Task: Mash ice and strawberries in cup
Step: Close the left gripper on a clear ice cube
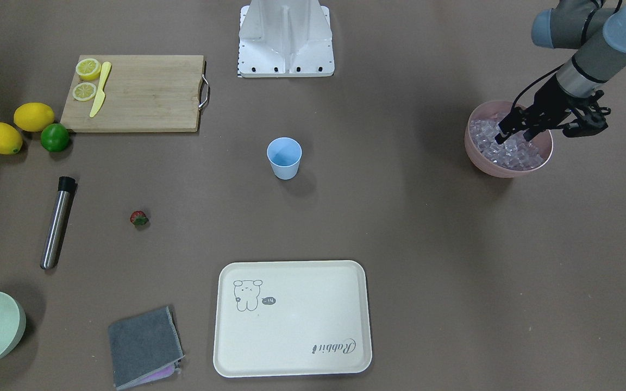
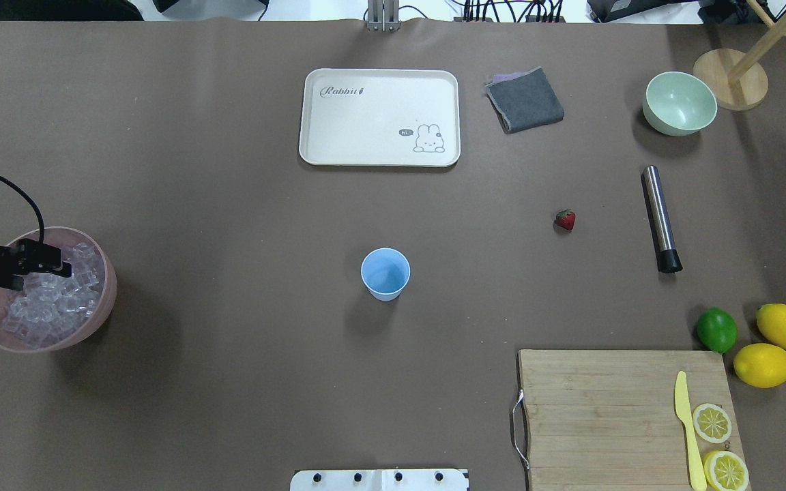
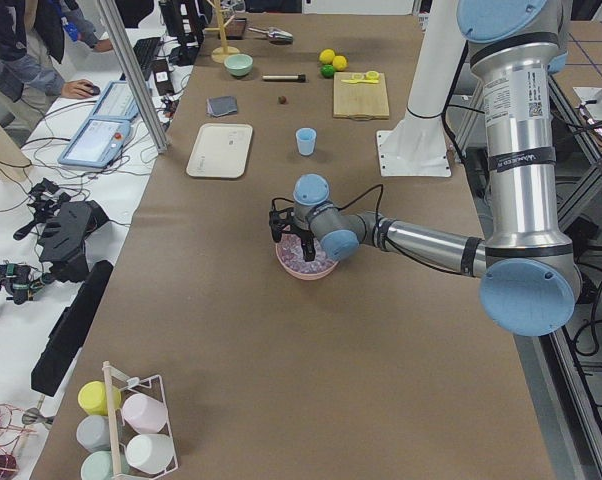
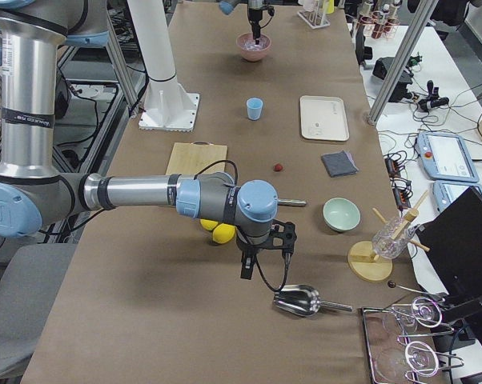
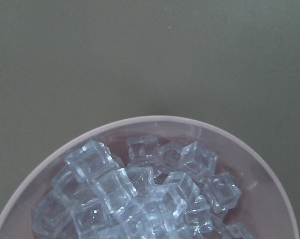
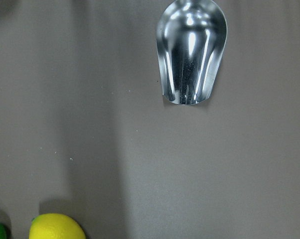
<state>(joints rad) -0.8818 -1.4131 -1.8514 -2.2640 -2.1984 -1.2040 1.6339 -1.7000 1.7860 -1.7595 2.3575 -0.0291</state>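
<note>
Left gripper (image 1: 514,137), its two black fingers (image 1: 508,130) parted, hangs just over a round pink plastic bowl (image 1: 479,160) heaped with small clear ice cubes (image 1: 514,156). The fingertips are still above the cubes, and whether one sits between them cannot be made out. Its wrist camera frames bare table, the cubes and the bowl's far rim, with the near half cut off at the bottom edge. In the overhead view the arm is cropped at the picture's left edge.

Well apart from this gripper, toward the table's middle, a small tapered light blue plastic cup (image 1: 284,157) stands upright. Farther on past the cup, a small red strawberry (image 1: 139,218) with green leaves lies on the brown table. Beyond it lies a brushed steel cylinder with a black end (image 1: 56,222).

Right gripper (image 4: 246,272), seen only from the side, hangs above the table's opposite end; it is wide open. Near it lies a shiny metal scoop (image 6: 192,55), its handle cut off in the wrist view. A yellow lemon (image 6: 56,226) is cropped at that frame's bottom.
</note>
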